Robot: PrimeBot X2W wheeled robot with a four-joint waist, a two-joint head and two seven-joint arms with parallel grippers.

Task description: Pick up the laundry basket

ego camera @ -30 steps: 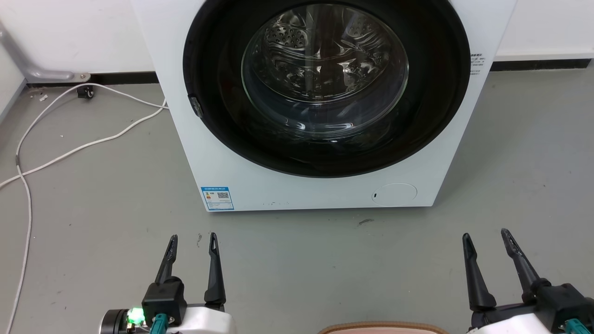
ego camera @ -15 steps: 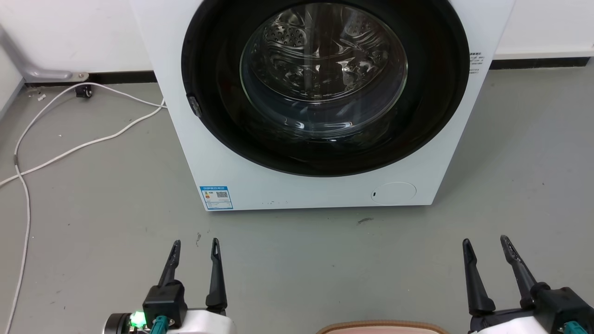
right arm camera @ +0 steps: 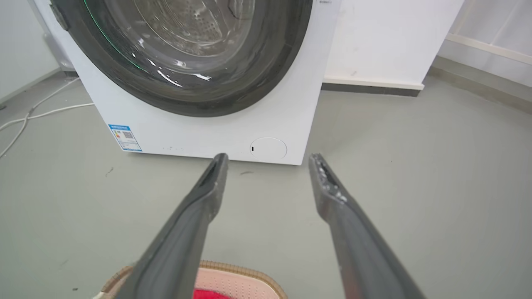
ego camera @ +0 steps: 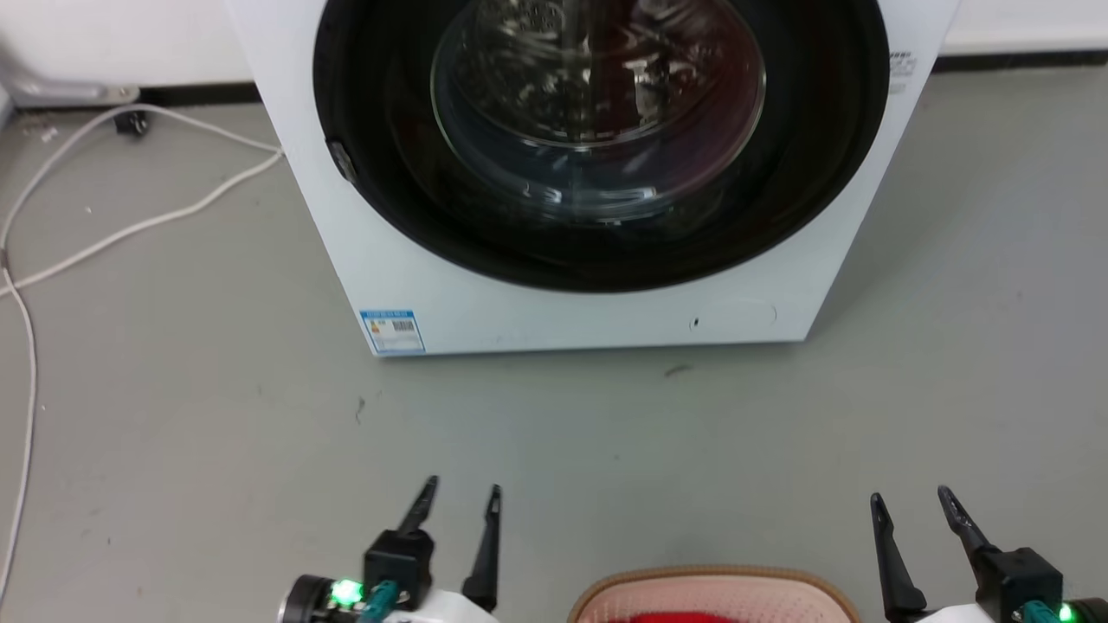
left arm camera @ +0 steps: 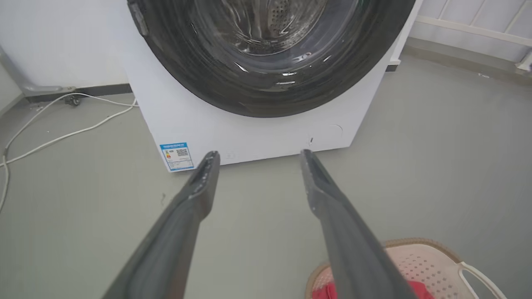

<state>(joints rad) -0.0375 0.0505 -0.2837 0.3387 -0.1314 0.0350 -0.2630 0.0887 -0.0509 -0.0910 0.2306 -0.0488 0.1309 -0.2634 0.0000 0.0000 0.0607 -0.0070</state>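
The laundry basket [ego camera: 736,590] sits on the floor at the bottom middle of the head view, pale pink with a tan braided rim, and something red [ego camera: 684,618] lies inside it. My left gripper [ego camera: 462,486] stands open just left of the basket, and my right gripper [ego camera: 911,495] stands open just right of it. Neither touches the basket. In the left wrist view the open gripper [left arm camera: 259,153] points at the floor, with the basket [left arm camera: 419,265] at the lower right. In the right wrist view the open gripper [right arm camera: 269,156] has the basket [right arm camera: 237,282] below its left finger.
A white washing machine [ego camera: 554,303] with a dark round door [ego camera: 597,138] stands straight ahead on the grey floor. White cables [ego camera: 130,225] trail over the floor at the left. A wall with a dark skirting runs behind.
The head camera has tilted down, so the washing machine sits higher in the picture and more of the basket shows. My left gripper has moved right, closer to the basket. Both grippers stay open.
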